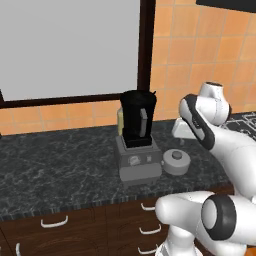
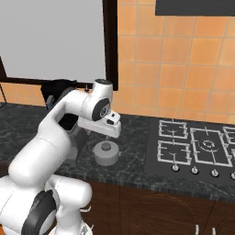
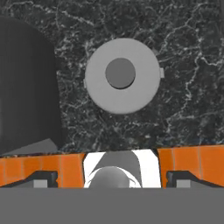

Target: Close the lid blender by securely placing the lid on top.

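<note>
Dark marbled counter [image 1: 60, 160] over brown drawers [image 1: 55, 225] with white handles, grey window [image 1: 70, 47] and orange tiles [image 2: 183, 69] behind, hob [image 2: 197, 147] at right end.

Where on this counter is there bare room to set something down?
The dark counter left of the blender is bare to the frame's edge. Another free strip lies between the lid and the stove. Blender and lid crowd the spot under the tool.

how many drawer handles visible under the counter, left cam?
5. One handle far left, three stacked right of it; a sliver at bottom left. The arm may hide more.
</note>
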Tool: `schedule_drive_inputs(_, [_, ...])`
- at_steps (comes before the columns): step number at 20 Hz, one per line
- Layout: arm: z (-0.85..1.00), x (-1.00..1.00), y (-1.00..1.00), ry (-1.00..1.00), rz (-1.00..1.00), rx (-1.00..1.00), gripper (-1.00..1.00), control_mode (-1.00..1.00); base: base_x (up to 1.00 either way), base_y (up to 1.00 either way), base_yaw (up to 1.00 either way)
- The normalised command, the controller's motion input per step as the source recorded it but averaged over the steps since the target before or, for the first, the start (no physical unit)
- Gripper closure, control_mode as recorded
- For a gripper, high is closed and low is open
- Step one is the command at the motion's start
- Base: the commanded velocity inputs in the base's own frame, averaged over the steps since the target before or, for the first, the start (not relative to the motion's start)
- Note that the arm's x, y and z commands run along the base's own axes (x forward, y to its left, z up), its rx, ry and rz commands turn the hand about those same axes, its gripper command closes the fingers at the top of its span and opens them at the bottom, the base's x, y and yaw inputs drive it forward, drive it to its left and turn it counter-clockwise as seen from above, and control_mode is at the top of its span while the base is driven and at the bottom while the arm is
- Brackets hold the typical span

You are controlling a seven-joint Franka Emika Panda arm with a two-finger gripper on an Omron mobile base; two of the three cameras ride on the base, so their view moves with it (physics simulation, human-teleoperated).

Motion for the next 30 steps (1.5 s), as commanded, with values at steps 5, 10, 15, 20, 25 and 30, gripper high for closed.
schedule_drive_inputs(5, [-0.39, 0.35, 0.05, 0.16, 0.01, -0.03, -1.0, -1.0, 0.0, 0.0, 0.0])
schedule_drive_inputs(10, [-0.52, 0.25, 0.0, 0.07, 0.12, -0.04, -1.0, -1.0, 0.0, 0.0, 0.0])
schedule_drive_inputs(15, [-0.27, 0.19, 0.01, 0.0, 0.02, -0.01, -1.0, -1.0, 0.0, 0.0, 0.0])
schedule_drive_inputs(20, [-0.34, 0.16, 0.0, 0.0, 0.0, 0.0, -1.0, -1.0, 0.0, 0.0, 0.0])
schedule_drive_inputs(25, [-0.23, 0.19, 0.0, 0.0, 0.0, 0.0, -1.0, -1.0, 0.0, 0.0, 0.0])
schedule_drive_inputs(30, [-0.2, 0.18, 0.0, 0.0, 0.0, 0.0, -1.0, -1.0, 0.0, 0.0, 0.0])
